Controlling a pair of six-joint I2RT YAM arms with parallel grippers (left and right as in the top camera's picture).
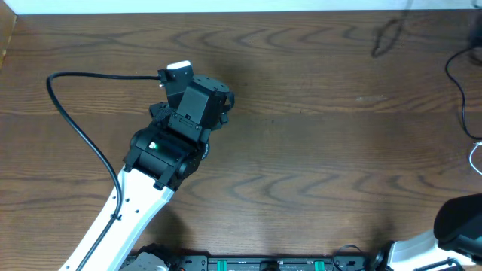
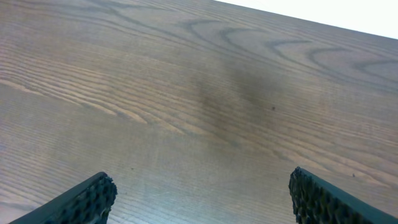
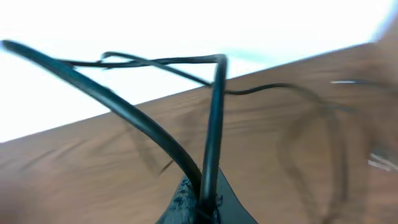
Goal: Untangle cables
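Observation:
My right gripper [image 3: 208,202] is shut on a black cable [image 3: 214,124], with two strands of it pinched between the fingers and rising up and to the left. A thinner black cable [image 3: 267,91] trails off to the right over the wood. In the overhead view, black cables [image 1: 458,83] and a white cable [image 1: 476,154] lie at the table's right edge, and a thin dark loop [image 1: 387,35] sits at the back right. My left gripper [image 2: 202,194] is open above bare wood, with no cable between its fingers [image 2: 93,198].
The left arm [image 1: 177,128] reaches over the left-centre of the wooden table [image 1: 316,150], and its own thick black wire [image 1: 75,113] curves out to the left. The right arm's body [image 1: 461,220] is at the front right corner.

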